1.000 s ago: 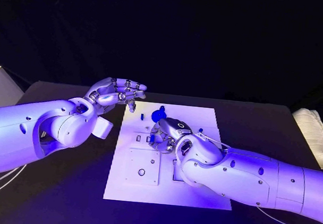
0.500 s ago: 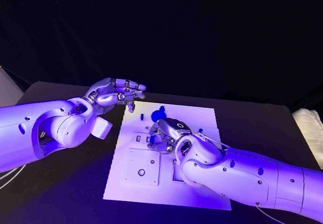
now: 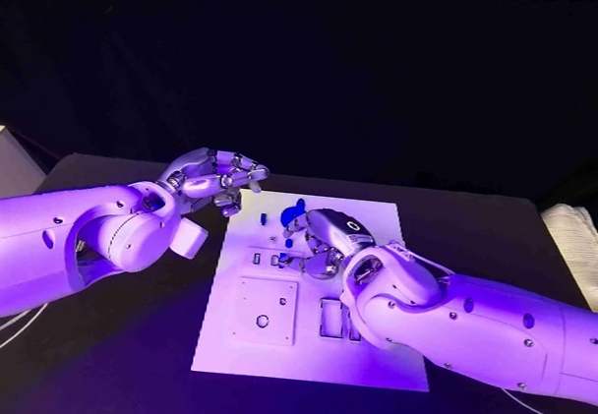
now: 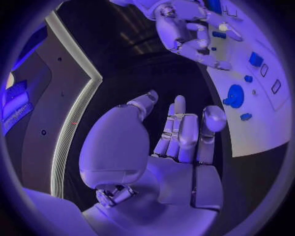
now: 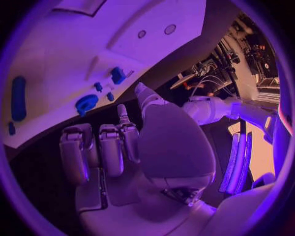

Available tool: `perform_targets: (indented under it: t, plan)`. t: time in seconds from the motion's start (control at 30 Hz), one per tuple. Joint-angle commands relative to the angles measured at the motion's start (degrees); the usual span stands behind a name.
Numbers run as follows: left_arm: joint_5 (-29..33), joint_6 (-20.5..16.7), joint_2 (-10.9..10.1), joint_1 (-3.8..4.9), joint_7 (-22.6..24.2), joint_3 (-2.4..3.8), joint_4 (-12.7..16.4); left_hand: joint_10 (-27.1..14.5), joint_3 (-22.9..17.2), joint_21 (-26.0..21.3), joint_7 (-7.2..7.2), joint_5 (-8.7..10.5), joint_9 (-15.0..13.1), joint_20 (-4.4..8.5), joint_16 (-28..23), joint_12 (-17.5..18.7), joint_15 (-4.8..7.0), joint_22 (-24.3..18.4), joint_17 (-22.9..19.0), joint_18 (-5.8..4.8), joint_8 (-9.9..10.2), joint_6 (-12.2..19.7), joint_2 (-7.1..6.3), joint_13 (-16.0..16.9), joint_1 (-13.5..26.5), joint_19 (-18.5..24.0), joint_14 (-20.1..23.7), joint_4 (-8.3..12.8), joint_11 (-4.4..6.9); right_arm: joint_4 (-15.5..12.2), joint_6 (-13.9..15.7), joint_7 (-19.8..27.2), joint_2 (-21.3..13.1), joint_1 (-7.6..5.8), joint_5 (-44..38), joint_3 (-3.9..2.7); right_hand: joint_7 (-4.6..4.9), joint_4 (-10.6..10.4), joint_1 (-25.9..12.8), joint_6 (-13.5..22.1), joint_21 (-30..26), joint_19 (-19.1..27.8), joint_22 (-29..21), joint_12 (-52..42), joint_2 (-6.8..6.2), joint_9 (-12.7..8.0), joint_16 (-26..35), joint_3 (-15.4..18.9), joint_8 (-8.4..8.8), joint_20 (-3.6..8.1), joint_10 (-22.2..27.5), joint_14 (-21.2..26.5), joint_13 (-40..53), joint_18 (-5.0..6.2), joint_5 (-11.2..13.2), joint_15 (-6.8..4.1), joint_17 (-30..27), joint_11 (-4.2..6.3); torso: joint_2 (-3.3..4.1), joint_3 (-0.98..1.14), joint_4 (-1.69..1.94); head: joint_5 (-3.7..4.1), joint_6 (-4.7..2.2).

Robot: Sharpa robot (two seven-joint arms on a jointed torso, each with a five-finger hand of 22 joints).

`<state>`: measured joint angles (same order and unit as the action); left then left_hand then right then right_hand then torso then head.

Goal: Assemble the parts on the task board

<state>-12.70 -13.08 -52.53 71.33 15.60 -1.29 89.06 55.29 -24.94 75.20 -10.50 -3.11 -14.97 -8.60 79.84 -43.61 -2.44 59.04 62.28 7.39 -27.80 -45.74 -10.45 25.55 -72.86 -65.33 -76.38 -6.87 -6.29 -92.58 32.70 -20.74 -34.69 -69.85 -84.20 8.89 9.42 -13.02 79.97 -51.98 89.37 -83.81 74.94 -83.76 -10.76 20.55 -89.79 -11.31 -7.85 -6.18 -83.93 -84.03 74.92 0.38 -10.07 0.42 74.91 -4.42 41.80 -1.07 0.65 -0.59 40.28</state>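
Right hand point(image 3: 327, 244) over task board point(image 3: 370, 362), fingers curled, holding nothing seen; lifting away from the board. Left hand point(image 3: 221, 177) empty, fingers half curled, parked clear.

The head camera looks obliquely down on the white board point(image 3: 316, 298), far edge toward twelve o'clock. Both wrist cameras sit close behind their palms, sharing that board point(image 4: 258, 98) point(image 5: 73, 49).
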Motion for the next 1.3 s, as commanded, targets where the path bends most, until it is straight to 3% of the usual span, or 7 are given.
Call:
perform_targets:
  t: [0.03, 0.23, 0.4, 0.6, 0.87, 0.97, 1.3]
  plan:
    - [-7.72, 1.79, 0.71, 0.04, -8.25, 0.02, -1.49, -0.23, 0.84, 2.45, 0.87, 0.20, -2.01, 0.73, 3.28, -6.46, 0.71, 3.98, 7.33, -1.36, -3.44, -0.73, 0.15, 3.91, 1.76, -3.73, -3.93, -2.39, 1.03, -1.75, 2.42, 9.17, -2.54, -1.78, 9.40, -0.23, 0.07, 0.12, 1.15, -0.36, -0.77, -5.48, 14.06, 0.06, -0.13, 0.00, -0.21, -1.04, -0.48, -0.21, -0.32, -5.97, 9.56, -0.01, -1.40, 0.05, 15.09, -0.28, -0.75, 0.04, -0.20, -0.16, -0.01]
    - [-18.16, 9.98, 2.54, 0.11, -21.56, 0.05, -4.54, -0.92, 1.58, 3.39, 1.98, 0.23, -4.99, 1.61, 4.06, -11.79, 1.62, 5.48, 9.89, -1.70, -7.34, -0.66, 0.17, 7.30, 4.22, -5.30, -5.27, -6.22, 1.97, -4.49, -0.10, 13.01, -8.33, -4.80, 19.75, -0.37, -0.06, 0.36, 2.16, -0.85, -0.98, -5.38, 13.92, -0.10, -0.46, 0.21, -0.21, -2.60, -1.51, -0.09, -0.39, -5.97, 9.65, 0.04, -4.18, -0.09, 15.09, -0.13, -1.46, 0.06, 0.24, -0.46, 0.29]
    - [-26.05, 14.78, 4.01, 0.38, -31.21, 0.09, -5.66, -0.99, 2.20, 3.46, 2.34, 0.22, -6.64, 1.92, 3.92, -13.53, 1.92, 5.62, 10.21, -1.75, -9.14, -0.58, -0.01, 8.42, 4.06, -5.59, -5.48, -7.70, 2.29, -5.80, -1.00, 13.97, -12.89, -6.86, 24.09, -0.40, -0.07, 0.33, 2.16, -0.87, -0.98, -5.38, 13.93, -0.04, -0.52, 0.23, -0.21, -2.82, -1.63, -0.07, -0.33, -5.97, 9.60, 0.04, -4.55, -0.09, 15.09, -0.12, -1.95, 0.22, -0.05, -1.03, 0.62]
    - [-35.17, 17.38, 7.12, 1.33, -39.48, 0.10, -7.36, -1.05, 3.69, 3.46, 2.97, 0.22, -10.24, 2.40, 3.87, -15.42, 2.42, 5.73, 11.08, -1.80, -12.54, -0.10, 0.33, 9.63, 5.02, -5.94, -5.98, -9.81, 2.82, -5.77, -0.38, 15.13, -16.33, -8.16, 27.18, -0.40, -0.03, -0.01, 1.76, -0.72, -0.88, -5.44, 14.00, 0.05, -0.48, 0.21, -0.21, -3.08, -1.71, -0.06, -0.25, -5.97, 9.51, 0.01, -4.84, -0.09, 15.09, -0.15, -2.24, 0.47, -0.24, -1.46, 1.13]
    - [-41.32, 19.77, 11.64, 2.01, -44.96, -0.08, -9.87, -1.60, 5.91, 3.32, 2.97, 0.18, -11.93, 2.44, 3.61, -15.61, 2.41, 5.56, 11.15, -1.80, -13.44, 1.10, 0.95, 9.79, 7.83, -5.94, -5.97, -9.89, 2.79, -4.70, 1.06, 15.92, -17.37, -8.54, 28.46, -0.40, -0.02, -0.09, 1.67, -0.65, -0.77, -5.49, 14.08, 0.10, -0.47, 0.20, -0.21, -3.16, -1.72, -0.06, -0.20, -5.97, 9.46, -0.01, -4.94, -0.08, 15.09, -0.16, -2.52, 0.67, -0.03, -1.60, 1.54]
    - [-42.06, 20.73, 13.55, 2.56, -46.09, -0.65, -11.14, -1.61, 5.91, 3.39, 2.99, 0.17, -12.05, 2.44, 3.62, -15.65, 2.42, 5.73, 11.22, -1.84, -13.50, 1.15, 1.14, 9.81, 7.78, -6.08, -6.00, -9.87, 2.81, -4.29, 1.21, 15.76, -17.44, -8.59, 28.61, -0.40, -0.02, -0.11, 1.65, -0.60, -0.85, -5.45, 14.02, 0.17, -0.48, 0.19, -0.21, -3.21, -1.71, -0.06, -0.13, -5.97, 9.40, 0.01, -5.03, -0.08, 15.09, -0.16, -2.55, 0.73, 0.10, -1.60, 1.73]
    - [-44.00, 24.43, 18.25, 4.07, -48.92, -1.86, -14.74, -1.75, 6.04, 3.45, 3.00, 0.19, -12.66, 2.44, 3.59, -15.82, 2.43, 5.85, 11.36, -1.86, -13.83, 1.42, 1.78, 9.92, 8.11, -6.17, -6.02, -9.94, 2.81, -3.36, 1.05, 15.09, -17.19, -8.63, 28.74, -0.39, -0.01, -0.16, 1.60, -0.53, -0.88, -5.44, 14.00, 0.18, -0.50, 0.18, -0.21, -3.27, -1.71, -0.06, -0.12, -5.97, 9.39, 0.01, -5.14, -0.08, 15.09, -0.17, -2.46, 0.72, -0.17, -1.85, 2.03]
